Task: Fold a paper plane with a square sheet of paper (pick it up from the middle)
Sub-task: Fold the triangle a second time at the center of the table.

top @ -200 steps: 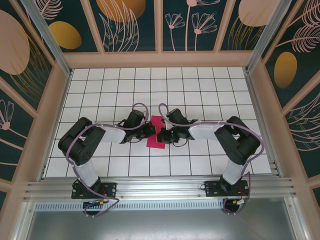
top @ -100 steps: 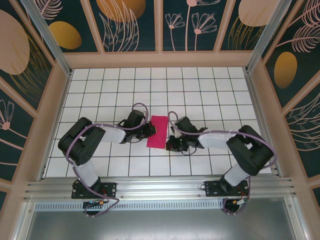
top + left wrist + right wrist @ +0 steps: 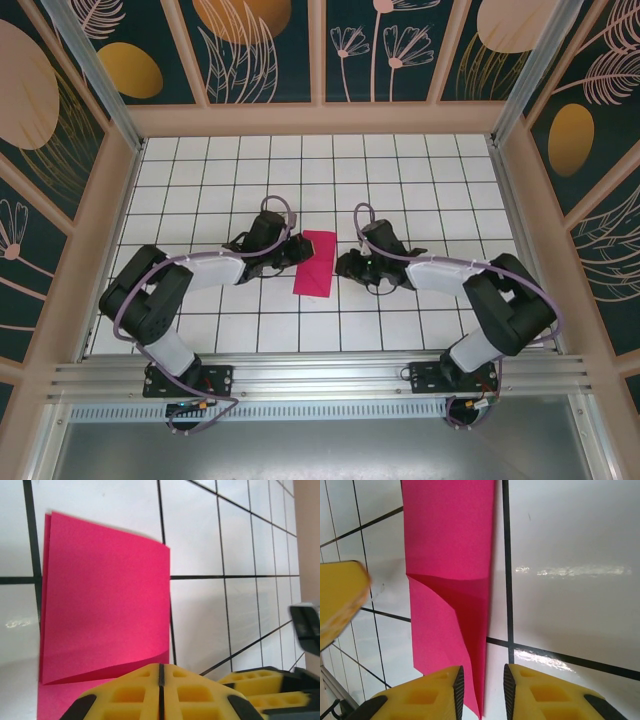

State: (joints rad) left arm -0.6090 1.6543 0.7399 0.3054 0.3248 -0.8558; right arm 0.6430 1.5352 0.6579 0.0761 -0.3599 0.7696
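Both hands have drawn back from the folded square sheet of paper (image 3: 317,263): left hand (image 3: 160,669) closed, right hand (image 3: 481,674) slightly open, gripping nothing.

Through the left wrist camera, the near end of the pink sheet of paper (image 3: 105,595) slips under the left gripper (image 3: 160,672) and off the bottom edge. The right gripper (image 3: 265,689) is a blur, cropped at the lower right. Through the right wrist camera, the sheet's far end runs past the top edge, and one blurred yellow finger (image 3: 340,600) is cropped at the left.
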